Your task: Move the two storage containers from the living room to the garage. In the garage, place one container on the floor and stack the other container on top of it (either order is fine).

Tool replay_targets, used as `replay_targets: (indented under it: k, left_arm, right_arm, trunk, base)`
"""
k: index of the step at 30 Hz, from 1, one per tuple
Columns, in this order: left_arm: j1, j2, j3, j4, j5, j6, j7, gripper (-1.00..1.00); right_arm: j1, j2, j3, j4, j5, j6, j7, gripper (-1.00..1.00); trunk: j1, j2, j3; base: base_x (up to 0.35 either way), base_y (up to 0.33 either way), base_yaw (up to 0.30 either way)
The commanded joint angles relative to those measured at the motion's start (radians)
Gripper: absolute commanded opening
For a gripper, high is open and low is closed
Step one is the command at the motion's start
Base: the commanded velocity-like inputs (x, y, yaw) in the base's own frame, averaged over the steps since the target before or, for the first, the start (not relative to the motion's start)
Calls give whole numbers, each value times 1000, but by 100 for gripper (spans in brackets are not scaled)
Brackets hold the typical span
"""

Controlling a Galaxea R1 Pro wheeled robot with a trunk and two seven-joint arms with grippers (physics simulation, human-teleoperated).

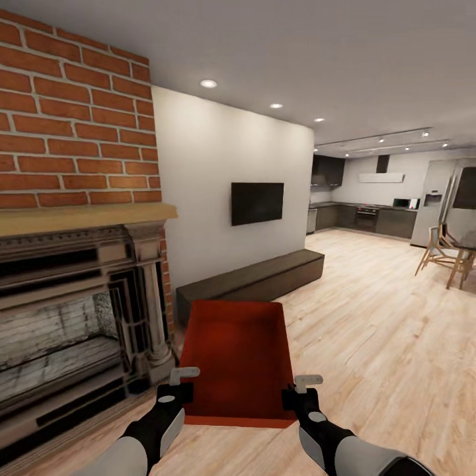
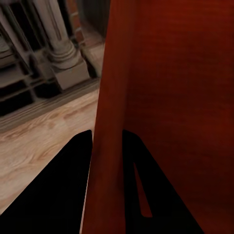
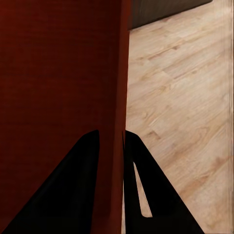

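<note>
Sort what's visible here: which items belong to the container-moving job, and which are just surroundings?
Job:
- red container, held at both side walls
- left tool
- right tool

Surroundings:
- fireplace
- brick chimney
- television
- low bench
- chairs
- fridge

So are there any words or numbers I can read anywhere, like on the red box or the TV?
None can be read.
Red box, held by the left gripper and the right gripper: plain, no label.
TV: dark screen, no writing visible.
Kitchen appliances far back: too small and blurred to tell.
</note>
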Motion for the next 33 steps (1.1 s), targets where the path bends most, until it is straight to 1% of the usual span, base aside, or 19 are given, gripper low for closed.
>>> replay_targets:
  k: [1,22,33]
  left_arm:
    - [-1,3,26,-31,-15,4,8,-100]
    - [-1,6,26,-30,-17,4,8,-100]
    - [-1,11,27,-30,-16,4,7,-100]
  right_arm:
    - [0,0,-8,0,0,1,3,-100]
    - [0,2,-8,1,-1,2,2,-100]
    - [0,3,-9,1,-1,3,-6,-100]
  trunk:
    - [1,-1,-2]
    - [1,-1,-2]
    - [1,-1,-2]
  base:
    - [321,0,-286]
    - [321,0,-283]
    - [321,0,-27]
